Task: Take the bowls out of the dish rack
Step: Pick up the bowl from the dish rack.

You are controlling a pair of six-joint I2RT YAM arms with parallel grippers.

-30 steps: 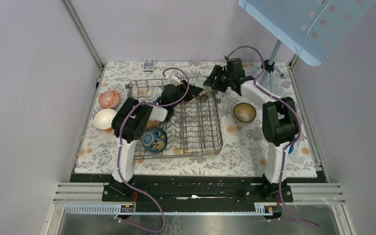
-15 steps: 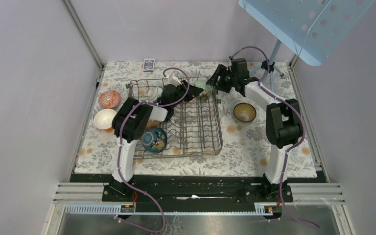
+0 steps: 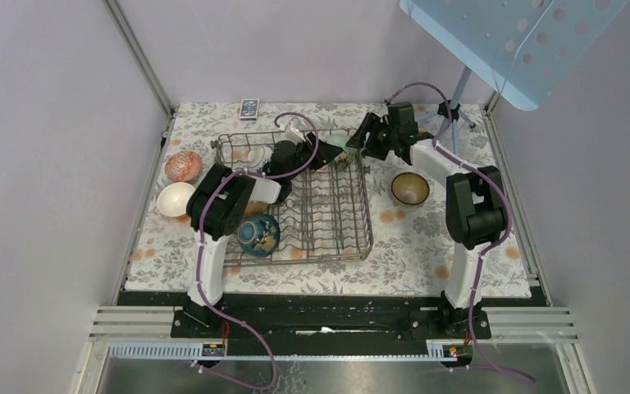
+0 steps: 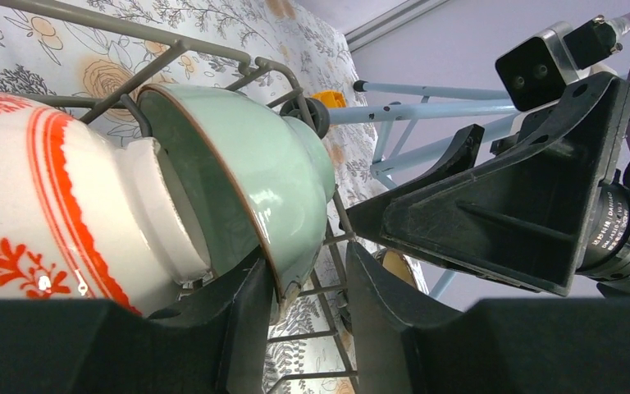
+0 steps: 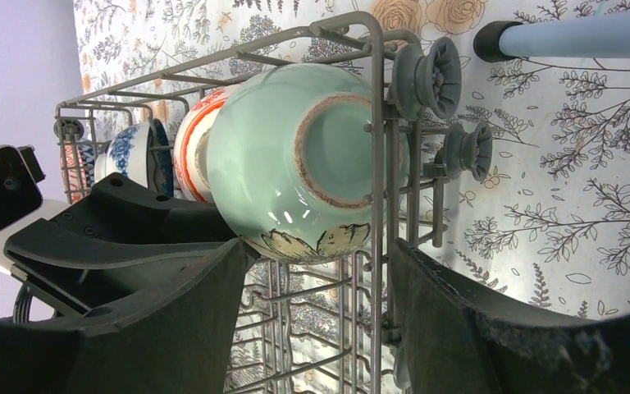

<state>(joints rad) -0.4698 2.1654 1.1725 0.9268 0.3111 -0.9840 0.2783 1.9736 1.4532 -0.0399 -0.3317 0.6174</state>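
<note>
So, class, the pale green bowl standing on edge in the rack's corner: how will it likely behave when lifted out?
Probably rigid and breakable: the green bowl looks like glazed ceramic. Its shiny glaze may slip in a grip. Standing on edge against the dish rack wires, beside the red-and-white bowl, it could tip or roll once freed.

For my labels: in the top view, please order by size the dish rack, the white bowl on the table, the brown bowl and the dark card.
1. dish rack, clearly.
2. white bowl and brown bowl: look alike, not ranked.
3. dark card.
</note>
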